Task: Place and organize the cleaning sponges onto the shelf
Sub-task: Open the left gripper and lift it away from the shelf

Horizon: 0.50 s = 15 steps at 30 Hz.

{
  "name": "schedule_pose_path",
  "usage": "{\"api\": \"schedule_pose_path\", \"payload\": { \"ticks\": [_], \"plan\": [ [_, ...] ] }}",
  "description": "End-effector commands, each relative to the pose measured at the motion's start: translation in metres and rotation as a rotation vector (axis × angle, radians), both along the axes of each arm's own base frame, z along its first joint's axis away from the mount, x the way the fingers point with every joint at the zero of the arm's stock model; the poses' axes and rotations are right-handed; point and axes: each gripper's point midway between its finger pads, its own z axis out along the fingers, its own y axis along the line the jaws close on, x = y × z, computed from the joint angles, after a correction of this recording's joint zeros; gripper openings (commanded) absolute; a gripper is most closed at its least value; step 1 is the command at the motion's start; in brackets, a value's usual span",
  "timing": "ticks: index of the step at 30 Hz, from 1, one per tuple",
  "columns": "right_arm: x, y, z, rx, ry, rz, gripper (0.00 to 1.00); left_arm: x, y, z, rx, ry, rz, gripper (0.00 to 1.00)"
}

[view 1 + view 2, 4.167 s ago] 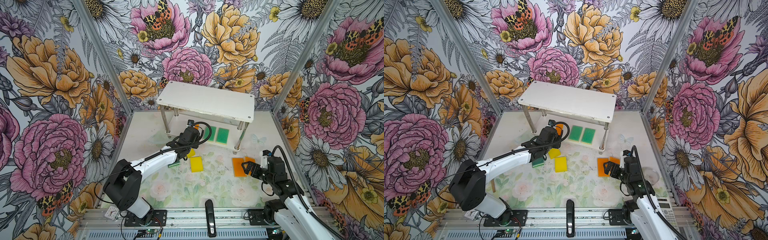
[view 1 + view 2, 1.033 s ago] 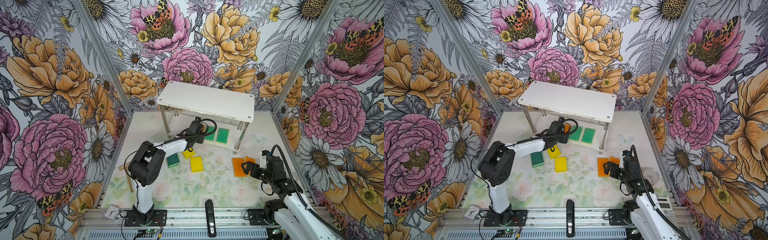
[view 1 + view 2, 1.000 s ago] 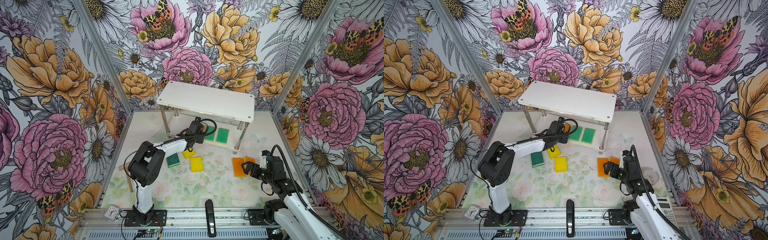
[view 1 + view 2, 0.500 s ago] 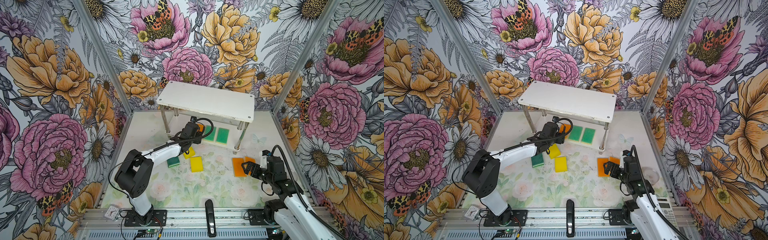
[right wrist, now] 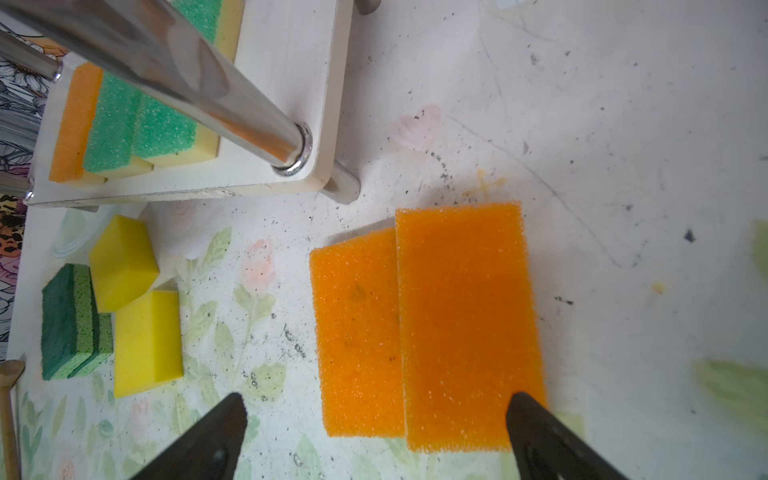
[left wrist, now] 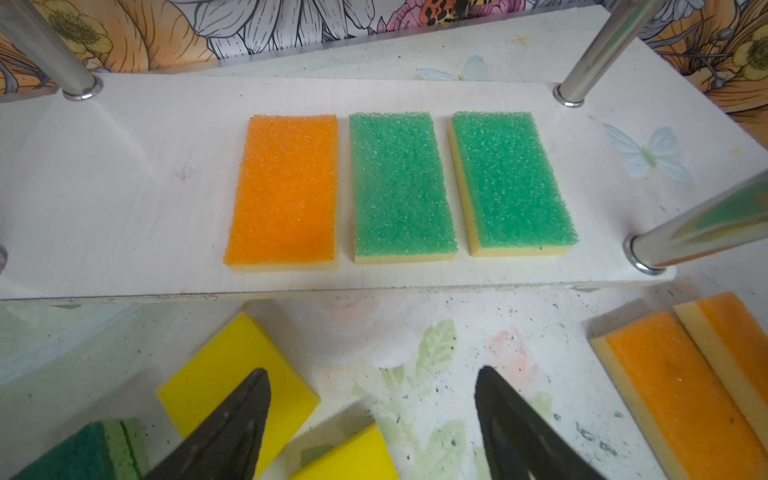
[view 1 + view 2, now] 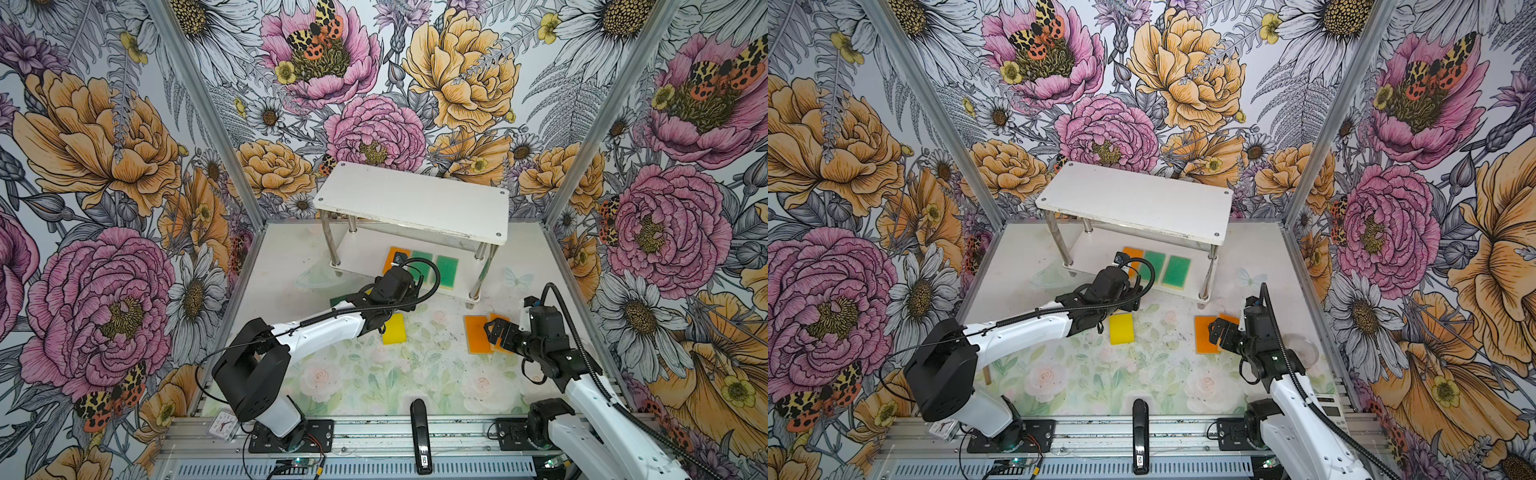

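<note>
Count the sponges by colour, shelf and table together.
orange sponges: 3
light green sponges: 2
dark green sponges: 2, stacked offset
yellow sponges: 2
Total: 9

Both arms are built of white tubes and bulky black joints. The left arm (image 7: 320, 330) carries a thin black cable (image 7: 437, 276) looped above its wrist, and the right arm (image 7: 590, 386) has a similar one. Each base sits on a black screwed plate (image 7: 320, 432). The left gripper (image 6: 372, 372) has dark, pointed, ridged fingers (image 6: 232, 428).
</note>
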Motion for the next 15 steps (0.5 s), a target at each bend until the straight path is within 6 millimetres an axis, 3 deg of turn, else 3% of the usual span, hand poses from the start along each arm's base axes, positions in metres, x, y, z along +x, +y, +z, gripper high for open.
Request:
{"api": "schedule_pose_path", "payload": {
  "ticks": [1,7,15],
  "plan": [
    [0.011,-0.005,0.011,-0.039,-0.034,-0.021,1.00,-0.014,0.009,-0.015,-0.006,0.048,0.057,0.81],
    [0.010,-0.007,0.000,-0.047,-0.002,-0.028,1.00,-0.026,0.001,-0.038,-0.014,0.110,0.058,0.82],
    [0.012,0.017,-0.003,0.042,-0.014,0.081,0.99,-0.030,0.002,-0.051,-0.016,0.144,0.082,0.82]
  ]
}}
